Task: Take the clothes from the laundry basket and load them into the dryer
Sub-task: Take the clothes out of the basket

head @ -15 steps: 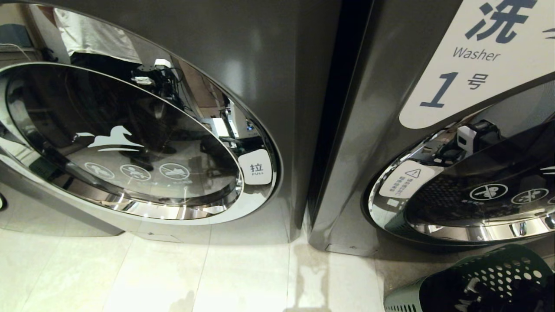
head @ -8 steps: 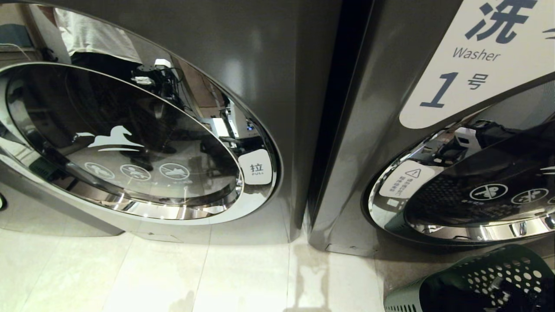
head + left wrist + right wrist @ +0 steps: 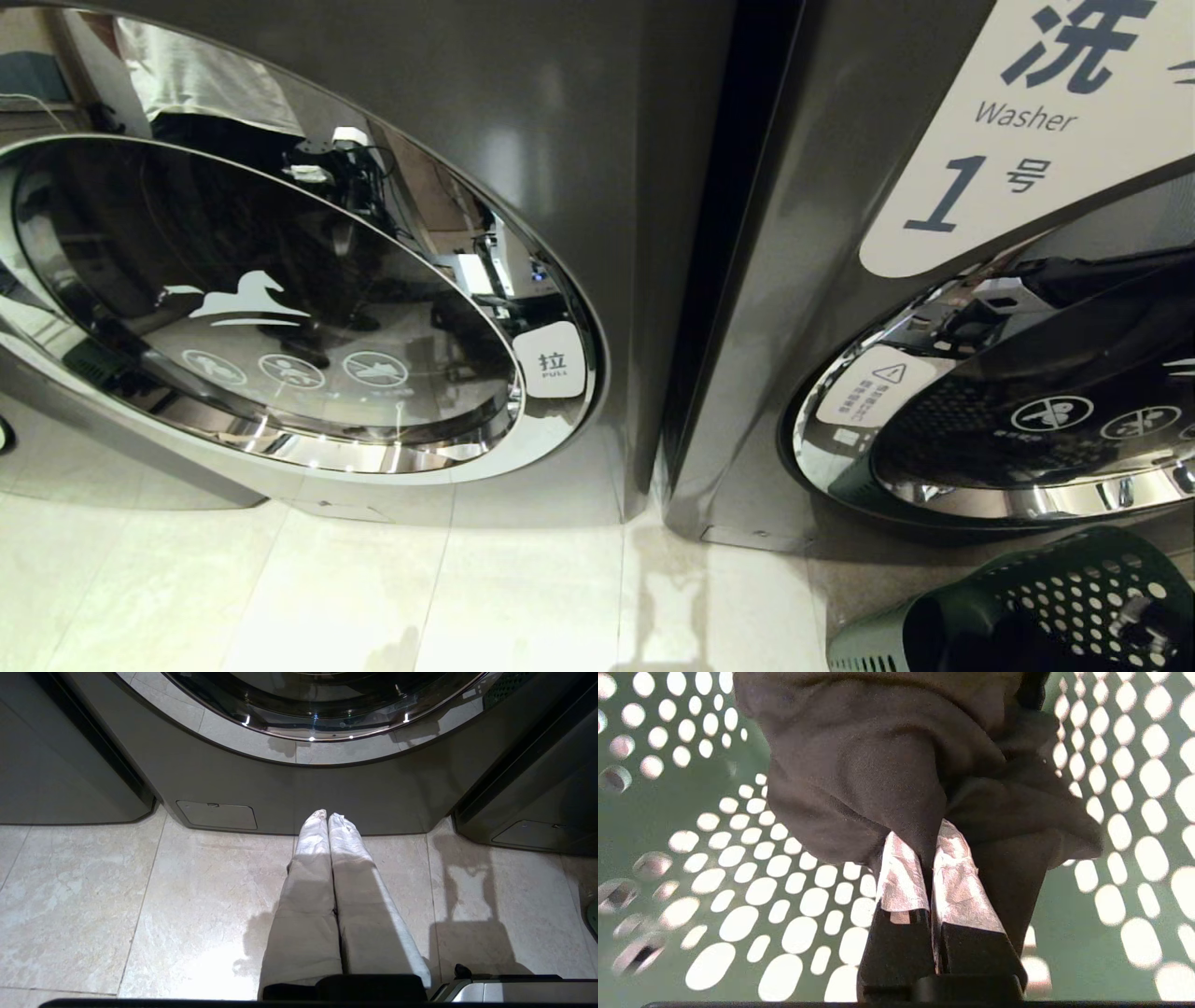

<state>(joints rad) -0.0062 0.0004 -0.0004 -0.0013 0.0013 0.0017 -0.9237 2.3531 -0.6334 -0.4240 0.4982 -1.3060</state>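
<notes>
Step in hand: pick-up. Right gripper (image 3: 930,856) clamped on dark grey crumpled cloth garment (image 3: 878,765) inside green perforated plastic laundry basket (image 3: 1074,579), near right. Next: lift clear, open dryer door. Left gripper (image 3: 328,817) together, idle above floor.

Two front-loading machines are seen: one with a closed round door (image 3: 271,299) at nine o'clock, one marked "Washer" (image 3: 934,308) at three o'clock. One green perforated laundry basket (image 3: 1046,607) is counted at five o'clock. One dark garment (image 3: 887,774) is counted. Two tools are counted: the left tool (image 3: 327,817) and the right tool (image 3: 931,842).
</notes>
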